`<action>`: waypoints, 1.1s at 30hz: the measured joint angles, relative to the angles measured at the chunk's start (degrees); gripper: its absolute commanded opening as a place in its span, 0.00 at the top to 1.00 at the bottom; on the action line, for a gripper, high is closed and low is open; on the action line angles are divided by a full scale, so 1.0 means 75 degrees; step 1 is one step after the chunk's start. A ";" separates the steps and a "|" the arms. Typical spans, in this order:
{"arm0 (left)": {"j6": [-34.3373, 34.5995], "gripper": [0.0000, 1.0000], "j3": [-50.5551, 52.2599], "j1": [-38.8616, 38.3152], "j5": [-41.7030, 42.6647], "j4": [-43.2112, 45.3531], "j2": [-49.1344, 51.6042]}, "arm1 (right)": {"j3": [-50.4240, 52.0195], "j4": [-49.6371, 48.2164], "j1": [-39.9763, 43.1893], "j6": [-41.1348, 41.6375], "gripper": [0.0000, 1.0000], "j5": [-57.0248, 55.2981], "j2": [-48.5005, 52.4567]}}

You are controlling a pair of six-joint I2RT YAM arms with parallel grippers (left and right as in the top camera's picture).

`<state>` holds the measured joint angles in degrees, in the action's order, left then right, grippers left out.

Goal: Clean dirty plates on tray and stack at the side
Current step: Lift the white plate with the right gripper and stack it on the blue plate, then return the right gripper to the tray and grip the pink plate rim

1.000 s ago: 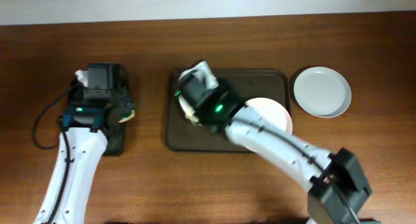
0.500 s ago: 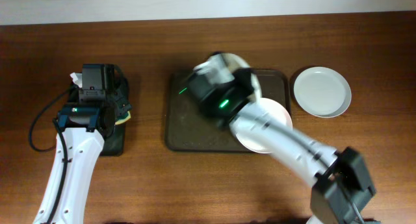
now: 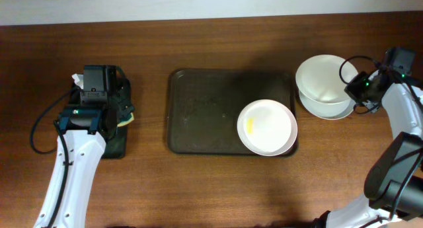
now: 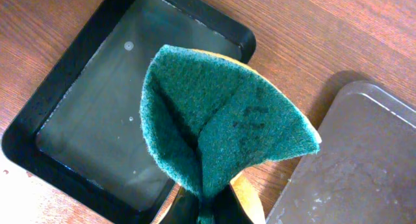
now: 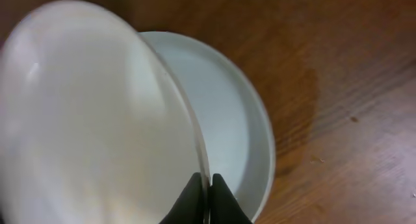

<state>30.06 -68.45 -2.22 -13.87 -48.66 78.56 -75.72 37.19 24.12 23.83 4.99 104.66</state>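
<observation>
Swung off the tray [image 3: 198,122], right fingers [image 5: 187,203] pinch a glossy plate [image 5: 97,120]; left fingers [image 4: 170,216] pinch fuzzy sponge [image 4: 221,126]

Prob. a robotics lab bench, not a home kitchen: plain wood-grain table [image 3: 211,188] vs. bare pale wall [image 3: 198,3], robot left arm [image 3: 69,168] & right arm [image 3: 404,115] at it, loose black cable [image 3: 33,137], plates [image 3: 266,127] staged on a tray [image 3: 198,122].
</observation>
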 measured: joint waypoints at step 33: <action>0.0000 1.00 0.0000 0.0000 0.0085 0.0029 0.0000 | 0.2235 0.0201 -0.4234 -0.1128 0.45 -0.1684 -0.0673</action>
<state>30.06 -68.45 -2.22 -13.23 -48.45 78.56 -58.96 38.70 -7.64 15.38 -7.64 99.61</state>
